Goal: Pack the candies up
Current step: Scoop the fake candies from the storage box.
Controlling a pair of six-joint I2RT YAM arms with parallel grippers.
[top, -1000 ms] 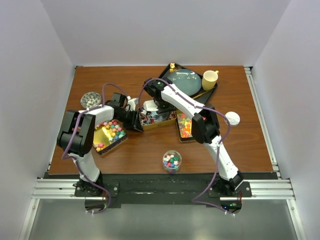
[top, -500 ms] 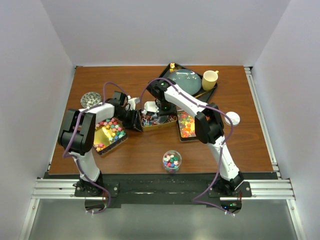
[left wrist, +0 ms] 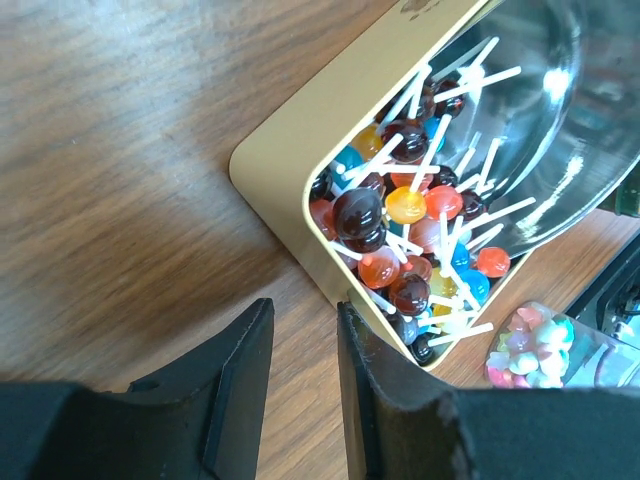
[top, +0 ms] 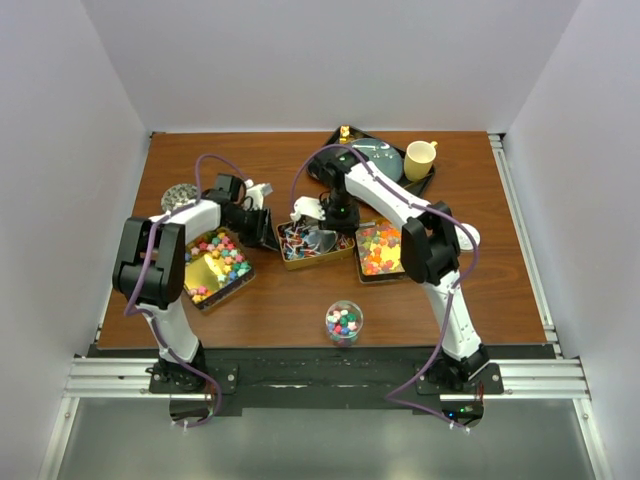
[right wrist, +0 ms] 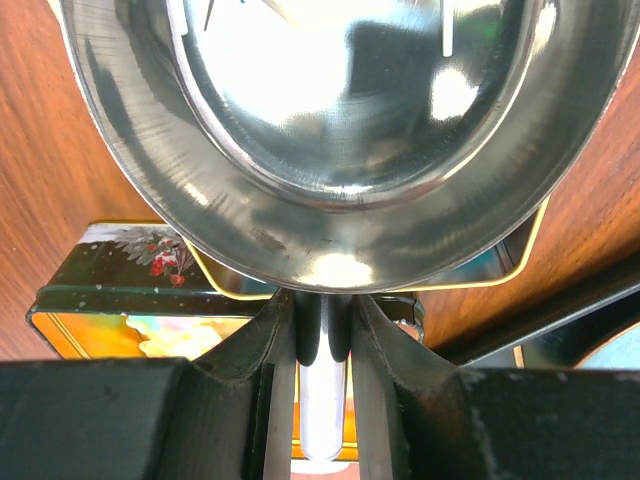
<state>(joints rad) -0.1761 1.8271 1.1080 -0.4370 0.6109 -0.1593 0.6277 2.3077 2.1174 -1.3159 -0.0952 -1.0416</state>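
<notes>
I've got the left gripper [left wrist: 305, 372] part-open with nothing between its fingers, only wooden table [left wrist: 120, 150], parked right at the corner of the middle gold tin [left wrist: 285, 170]. The right gripper [right wrist: 322, 335] is clamped tight on the handle of a steel ladle [right wrist: 340, 120], whose bowl sits over that tin. Lollipops [left wrist: 400, 210] are heaped in the middle tin, partly under the ladle. Multicoloured pieces [top: 224, 260] are in the left tin [top: 204, 272], orange gummies [top: 380, 250] in the right tin [top: 358, 260], and more sweets in the glass jar [top: 343, 322] near the front edge.
</notes>
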